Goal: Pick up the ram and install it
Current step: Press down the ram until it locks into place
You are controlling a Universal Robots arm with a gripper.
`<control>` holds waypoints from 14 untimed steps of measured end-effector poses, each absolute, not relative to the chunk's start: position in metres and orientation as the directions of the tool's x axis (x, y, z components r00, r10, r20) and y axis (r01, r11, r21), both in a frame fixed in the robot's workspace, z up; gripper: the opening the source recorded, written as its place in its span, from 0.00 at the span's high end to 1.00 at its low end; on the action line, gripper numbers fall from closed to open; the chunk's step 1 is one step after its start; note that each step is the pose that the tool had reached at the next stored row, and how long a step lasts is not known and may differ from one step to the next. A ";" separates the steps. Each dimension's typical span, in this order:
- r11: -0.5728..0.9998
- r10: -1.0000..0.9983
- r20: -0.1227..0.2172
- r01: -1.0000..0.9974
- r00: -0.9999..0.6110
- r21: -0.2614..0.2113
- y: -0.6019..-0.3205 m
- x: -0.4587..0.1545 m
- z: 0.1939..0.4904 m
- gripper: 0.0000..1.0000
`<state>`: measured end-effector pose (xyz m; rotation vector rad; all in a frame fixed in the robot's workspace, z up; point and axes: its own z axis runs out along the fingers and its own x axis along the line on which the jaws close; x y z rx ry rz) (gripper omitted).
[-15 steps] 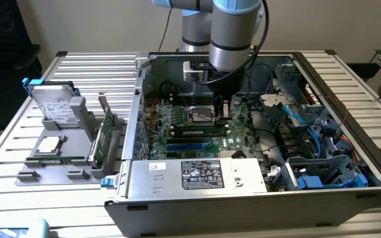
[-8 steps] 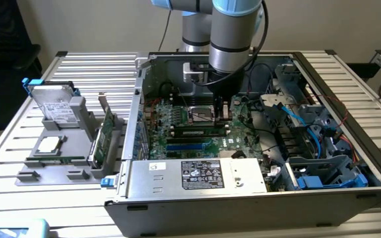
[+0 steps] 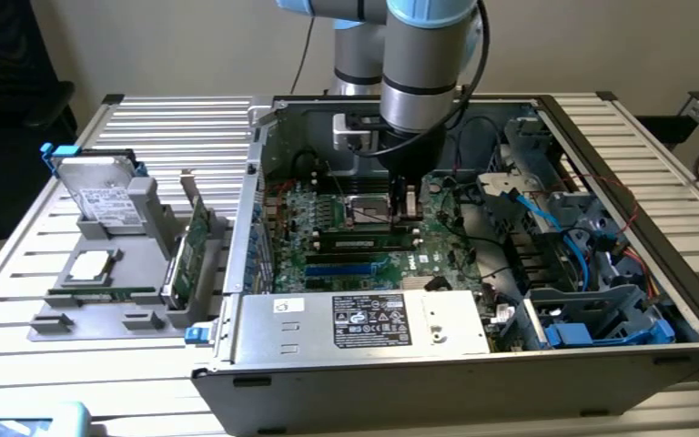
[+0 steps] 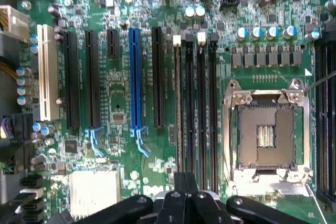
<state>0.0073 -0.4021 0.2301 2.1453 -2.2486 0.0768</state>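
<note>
The ram [image 3: 362, 242] stands on edge in one of the black memory slots on the green motherboard [image 3: 325, 214], inside the open computer case. It shows dark chips and a pale label. In the wrist view I see it as a thin pale line [image 4: 177, 108] along the slot with a white latch, though I am not sure of that. My gripper [image 3: 407, 208] hangs inside the case just above the board, beside the CPU socket [image 3: 368, 214] and slightly past the ram's end. Its fingers [image 4: 181, 184] are shut together with nothing between them.
The case walls [image 3: 252, 191], a silver power supply [image 3: 362, 320] and blue cables [image 3: 544, 214] hem in the board. On the exterior view's left, a grey holder [image 3: 95, 319] carries a hard drive [image 3: 97, 196], an upright expansion card [image 3: 192, 246], a chip [image 3: 88, 266] and a narrow green strip [image 3: 105, 293].
</note>
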 end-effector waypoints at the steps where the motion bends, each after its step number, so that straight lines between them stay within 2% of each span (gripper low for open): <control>1: 0.047 -0.997 0.058 -0.999 -0.047 -0.013 -0.402 0.005 0.232 0.89; 14: 0.047 -0.997 0.058 -0.999 -0.047 -0.013 -0.402 -0.035 0.235 0.89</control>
